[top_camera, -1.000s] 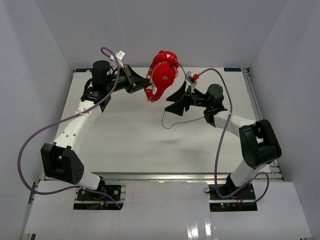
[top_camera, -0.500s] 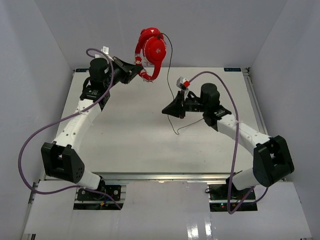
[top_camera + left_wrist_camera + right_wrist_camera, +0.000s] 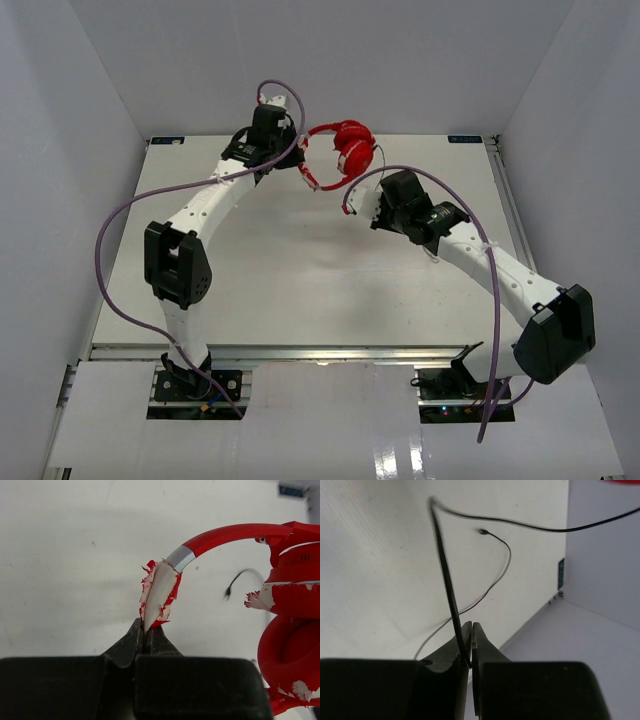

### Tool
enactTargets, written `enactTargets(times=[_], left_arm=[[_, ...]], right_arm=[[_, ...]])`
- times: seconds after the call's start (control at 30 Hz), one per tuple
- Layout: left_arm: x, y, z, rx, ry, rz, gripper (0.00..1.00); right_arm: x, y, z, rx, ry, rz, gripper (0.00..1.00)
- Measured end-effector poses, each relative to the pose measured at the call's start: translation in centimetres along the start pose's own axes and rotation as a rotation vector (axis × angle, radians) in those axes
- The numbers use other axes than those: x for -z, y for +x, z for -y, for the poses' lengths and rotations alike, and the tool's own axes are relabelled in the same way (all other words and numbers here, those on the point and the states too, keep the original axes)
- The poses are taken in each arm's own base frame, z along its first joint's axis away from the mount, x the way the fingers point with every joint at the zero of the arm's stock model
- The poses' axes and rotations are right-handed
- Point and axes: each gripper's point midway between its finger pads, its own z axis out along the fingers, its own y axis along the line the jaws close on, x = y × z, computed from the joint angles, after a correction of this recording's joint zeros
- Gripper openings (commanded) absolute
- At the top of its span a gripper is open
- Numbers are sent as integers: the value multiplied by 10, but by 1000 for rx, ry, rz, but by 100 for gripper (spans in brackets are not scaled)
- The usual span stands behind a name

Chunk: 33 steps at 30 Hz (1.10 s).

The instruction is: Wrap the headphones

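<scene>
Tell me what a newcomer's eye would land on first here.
First, the bright red headphones near the far edge of the table, held by the left gripper with its jaws shut on the flaking, white-patched end of the headband. Next, the thin black cable, pinched in the right gripper and looping loose above the tabletop.

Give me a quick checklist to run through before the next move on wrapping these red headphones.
1. Left gripper shut on the peeling curved headband of the bright red over-ear headphones: ok.
2. Right gripper pinching the thin black cable: ok.
3. Cable free of kinks: not ok, it bends sharply above the right jaws.
4. Cable turns around the headband: not ok, none visible.
5. Padded round earcups clear of the white table: cannot tell.
</scene>
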Motion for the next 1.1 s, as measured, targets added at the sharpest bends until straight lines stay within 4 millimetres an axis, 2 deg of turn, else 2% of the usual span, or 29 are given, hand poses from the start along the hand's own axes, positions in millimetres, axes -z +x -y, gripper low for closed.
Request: enactTargets(times=[0.07, 0.17, 0.23, 0.3, 0.4, 0.47, 0.57, 0.73, 0.83, 0.93, 1.1], left_arm=[[-16, 32, -1, -85, 0, -93, 0], [-34, 78, 3, -181, 42, -228, 0], [-39, 105, 10, -226, 97, -309, 0], [-39, 126, 20, -259, 165, -372, 0], [-34, 144, 38, -303, 261, -425, 0], [-29, 150, 54, -329, 335, -434, 0], [-20, 159, 73, -350, 433, -441, 0], [3, 172, 80, -350, 529, -451, 0], [17, 170, 86, -354, 584, -432, 0], [33, 163, 92, -368, 635, -399, 0], [58, 151, 105, -386, 725, -350, 0]], right_arm=[[6, 12, 6, 96, 21, -63, 8], [18, 8, 25, 172, 47, -80, 8], [28, -8, 38, 185, 47, -33, 8], [42, -34, 52, 182, 50, 65, 8], [61, -65, 68, 180, 66, 188, 8], [63, -74, 69, 182, 57, 233, 8], [55, -73, 64, 172, 20, 254, 8], [29, -40, 59, 109, -30, 227, 8], [19, -19, 63, 67, -43, 203, 8], [15, -7, 71, 32, -40, 199, 8], [11, -8, 69, 2, -72, 245, 8]])
